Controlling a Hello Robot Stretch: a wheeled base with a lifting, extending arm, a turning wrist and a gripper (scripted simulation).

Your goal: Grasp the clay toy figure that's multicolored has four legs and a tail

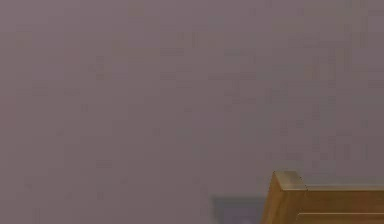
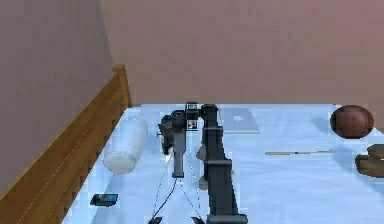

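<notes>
Several things lie scattered on a pale blue bed [image 2: 290,185] with a wooden rail [image 2: 90,130] along one side: a white bolster-like roll [image 2: 127,145] near the rail, a closed silver laptop [image 2: 238,120] farther out, a brown ball [image 2: 352,121], a thin stick [image 2: 298,152] and a small dark flat thing [image 2: 104,199] near the bed's edge. The robot's arm [image 2: 218,165] reaches out over the sheet, presumably to bring the pincer [image 2: 177,150] within range of what lies there; it sits between the roll and the arm. I cannot tell whether its fingers are spread or pressed together, nor whether it holds anything. As for the clay toy figure, my best guess is the thing mostly hidden behind the arm in the arm side view, its knobby ends showing at the arm's edge; its legs, tail and colours are too hidden to confirm. It lies close beside the pincer, so the base probably doesn't have to shift along the bed first. Ahead, a plain wall [image 1: 150,100] rises behind a wooden corner [image 1: 300,200].
</notes>
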